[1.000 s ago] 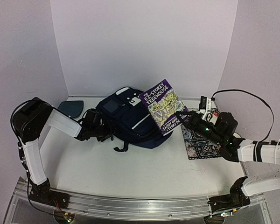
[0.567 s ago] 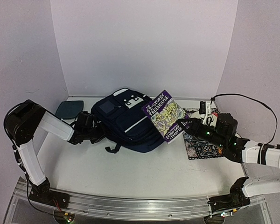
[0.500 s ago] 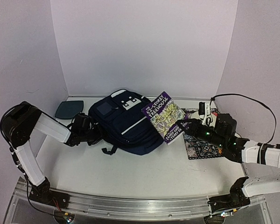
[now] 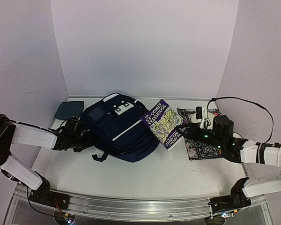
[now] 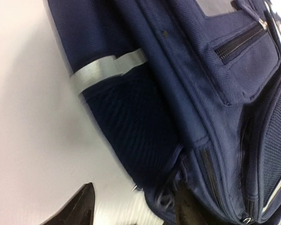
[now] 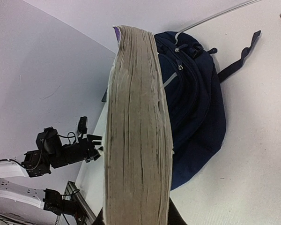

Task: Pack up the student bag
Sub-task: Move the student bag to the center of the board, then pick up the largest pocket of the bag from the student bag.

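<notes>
Right claw [image 4: 181, 129] grips book [image 4: 163, 123] beside student bag [image 4: 117, 129].

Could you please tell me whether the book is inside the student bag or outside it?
Outside. The book is held by the right gripper near the student bag, most of its cover showing.

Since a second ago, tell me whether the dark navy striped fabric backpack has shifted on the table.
Yes. The dark navy fabric backpack slid left, closing most of its gap to the small teal flat pad.
</notes>
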Available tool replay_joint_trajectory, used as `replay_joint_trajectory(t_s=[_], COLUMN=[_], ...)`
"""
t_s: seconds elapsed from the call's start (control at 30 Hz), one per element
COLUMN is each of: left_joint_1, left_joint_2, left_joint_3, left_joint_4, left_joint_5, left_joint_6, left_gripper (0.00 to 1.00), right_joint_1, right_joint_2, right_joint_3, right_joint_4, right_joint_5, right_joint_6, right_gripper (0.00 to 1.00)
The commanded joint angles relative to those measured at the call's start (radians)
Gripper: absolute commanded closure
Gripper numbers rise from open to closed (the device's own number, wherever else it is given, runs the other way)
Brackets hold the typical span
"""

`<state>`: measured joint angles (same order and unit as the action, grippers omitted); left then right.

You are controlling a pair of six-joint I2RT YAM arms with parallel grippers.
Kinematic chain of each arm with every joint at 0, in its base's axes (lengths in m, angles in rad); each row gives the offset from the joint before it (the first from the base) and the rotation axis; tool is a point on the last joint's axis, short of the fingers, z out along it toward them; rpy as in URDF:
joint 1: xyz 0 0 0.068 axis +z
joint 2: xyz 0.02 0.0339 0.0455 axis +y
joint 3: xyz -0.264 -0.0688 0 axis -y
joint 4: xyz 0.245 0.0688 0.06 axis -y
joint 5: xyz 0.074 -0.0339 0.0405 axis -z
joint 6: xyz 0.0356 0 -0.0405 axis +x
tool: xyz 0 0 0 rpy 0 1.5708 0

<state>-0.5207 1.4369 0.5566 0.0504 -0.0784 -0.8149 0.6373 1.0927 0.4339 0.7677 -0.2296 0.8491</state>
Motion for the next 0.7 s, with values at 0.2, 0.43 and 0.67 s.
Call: replay_joint_trajectory(t_s=[0.2,0.43,0.67], left_joint_1=[-0.309,-0.435,-0.465], left_joint_2=[-0.066,0.022,0.088], left_joint_3=[0.219,0.382,0.47], left_joint_4=[-0.327,-0.323,-0.317], left_joint_5=[-0.248,-0.143,0.03], left_joint_6=[0.235,0.414,0.574], left_gripper=[0.24,0.25,0.26], right_joint_1=[-0.004,-0.005,-0.004], right_joint_2=[-0.094,-0.166,-0.207], right_joint_3=[0.03,0.028,0.014], right_joint_4=[-0.048,-0.15,-0.187], right_joint_5=[0.057,0.099,0.118], right_joint_6=[-0.073,-0.103,-0.108], right_gripper=[1.0,1.0,1.0])
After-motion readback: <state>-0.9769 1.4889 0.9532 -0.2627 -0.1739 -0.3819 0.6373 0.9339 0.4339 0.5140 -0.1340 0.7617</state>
